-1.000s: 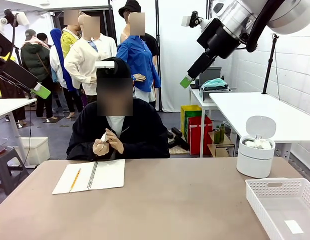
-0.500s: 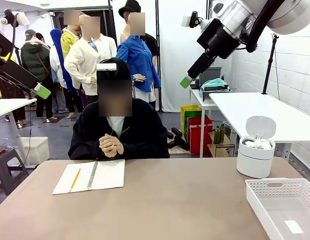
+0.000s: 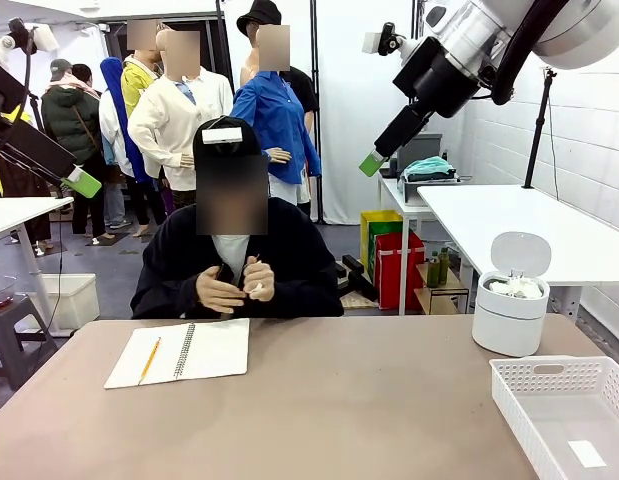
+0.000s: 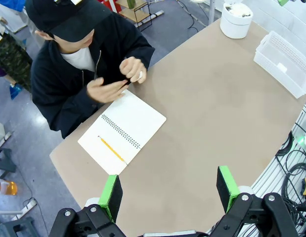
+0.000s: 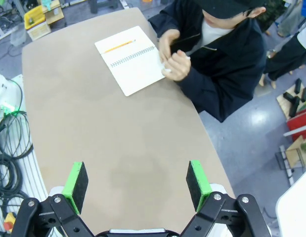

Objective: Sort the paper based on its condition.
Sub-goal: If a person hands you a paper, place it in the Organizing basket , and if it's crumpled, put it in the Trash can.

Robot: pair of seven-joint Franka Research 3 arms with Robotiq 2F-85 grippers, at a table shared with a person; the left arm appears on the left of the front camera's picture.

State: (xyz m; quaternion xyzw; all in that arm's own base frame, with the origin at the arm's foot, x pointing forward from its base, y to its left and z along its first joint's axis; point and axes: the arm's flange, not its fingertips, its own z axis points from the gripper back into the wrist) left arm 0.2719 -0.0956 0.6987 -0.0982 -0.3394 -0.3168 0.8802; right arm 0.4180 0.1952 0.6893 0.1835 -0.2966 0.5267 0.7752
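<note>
Hanging high over the tabletop (image 3: 339, 400), the left tool (image 4: 169, 190) and the right tool (image 5: 137, 178) both stand wide with nothing between their fingers. At the far edge a person's hands (image 3: 221, 293) are raised together at chest height, pinching a small white paper (image 4: 140, 76). Just before them a notebook (image 3: 179, 352) lies open, a pencil (image 3: 149, 360) on its left page. Toward the right side, an open white bin (image 3: 509, 325) holds crumpled wads (image 3: 516, 288). Near it, at the right corner, a white basket (image 3: 609, 385) holds one flat slip (image 3: 587, 453).
</note>
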